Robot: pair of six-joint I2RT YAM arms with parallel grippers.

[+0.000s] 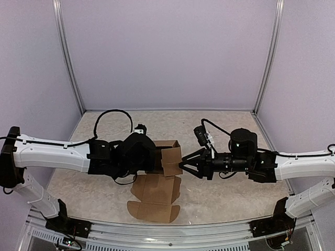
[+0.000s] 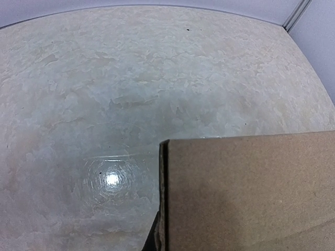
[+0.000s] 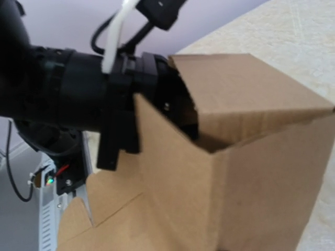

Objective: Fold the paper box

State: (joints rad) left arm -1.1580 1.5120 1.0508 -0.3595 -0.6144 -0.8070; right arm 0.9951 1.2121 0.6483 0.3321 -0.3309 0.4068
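Observation:
The paper box (image 1: 168, 157) is plain brown cardboard, partly folded up at mid-table, with flat flaps (image 1: 155, 200) still lying toward the front edge. My left gripper (image 1: 148, 157) is at the box's left wall. In the left wrist view the wall (image 2: 251, 193) fills the lower right, with one dark fingertip (image 2: 152, 241) against its edge, so the gripper is shut on it. My right gripper (image 1: 181, 163) touches the box's right flap with its fingertips apart. In the right wrist view the box (image 3: 235, 172) hides my fingers, and the left gripper (image 3: 104, 99) is behind it.
The table is pale marbled stone (image 1: 220, 193), walled by lilac panels with metal corner posts (image 1: 69, 63). A metal rail (image 1: 172, 230) runs along the near edge between the arm bases. Black cables (image 1: 112, 114) loop above the left arm.

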